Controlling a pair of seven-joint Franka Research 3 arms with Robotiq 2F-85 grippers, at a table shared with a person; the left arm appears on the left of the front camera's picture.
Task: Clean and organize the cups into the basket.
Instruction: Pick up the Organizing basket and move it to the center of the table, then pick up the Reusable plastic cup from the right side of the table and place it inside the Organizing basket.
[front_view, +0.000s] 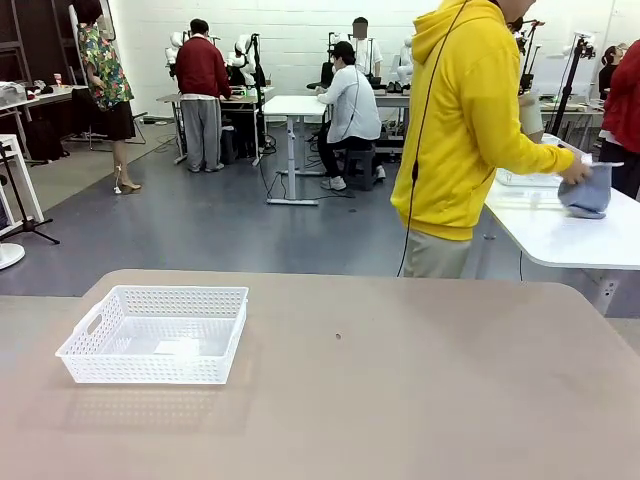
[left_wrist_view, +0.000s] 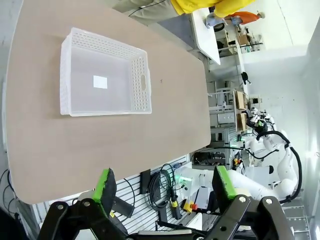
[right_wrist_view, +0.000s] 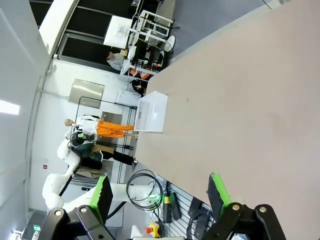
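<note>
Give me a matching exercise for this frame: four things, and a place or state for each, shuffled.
1. basket
2. person in yellow hoodie
3. left gripper
4. blue-grey cloth

A. jaws open
B. in the person's hand
C. left part of the brown table
D. standing beyond the far edge

Pairs: 1-C, 2-D, 3-A, 4-B

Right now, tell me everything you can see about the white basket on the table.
The basket is a shallow white rectangular tray, seemingly plastic, with perforated mesh walls and a slot handle cut into a short side. It sits flat on the tan table, toward the robot's left. Inside lies just a small white rectangular patch on its floor. It touches the table alone.
</note>
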